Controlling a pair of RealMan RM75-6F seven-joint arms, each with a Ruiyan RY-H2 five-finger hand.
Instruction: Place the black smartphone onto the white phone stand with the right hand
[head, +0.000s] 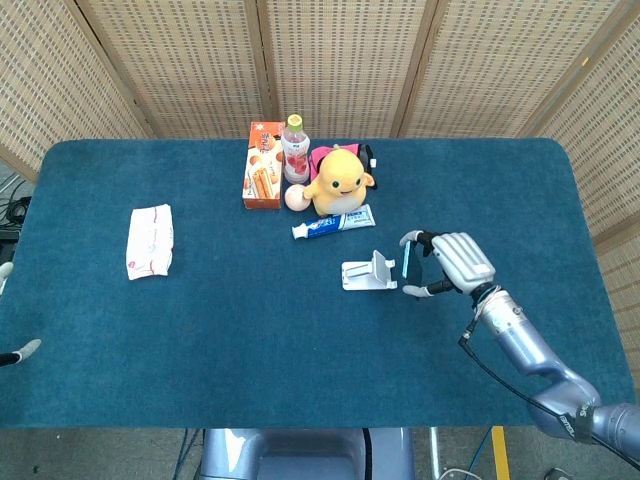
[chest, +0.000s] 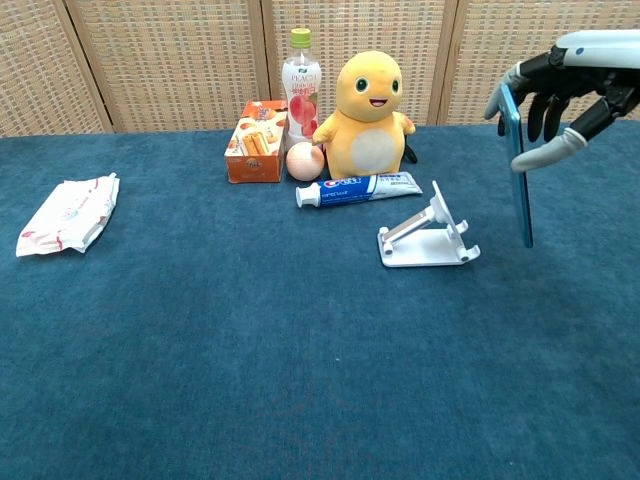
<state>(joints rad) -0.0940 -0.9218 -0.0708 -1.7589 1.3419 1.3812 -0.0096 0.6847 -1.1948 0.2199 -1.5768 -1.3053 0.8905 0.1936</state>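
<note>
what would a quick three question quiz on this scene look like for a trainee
1. True or false: the black smartphone already rests on the white phone stand.
2. Which hand holds the phone: A left, B right?
3. Fill in: the toothpaste tube lies just in front of the yellow ____.

Key:
1. False; the right hand holds it upright in the air, to the right of the stand.
2. B.
3. Plush toy.
</note>
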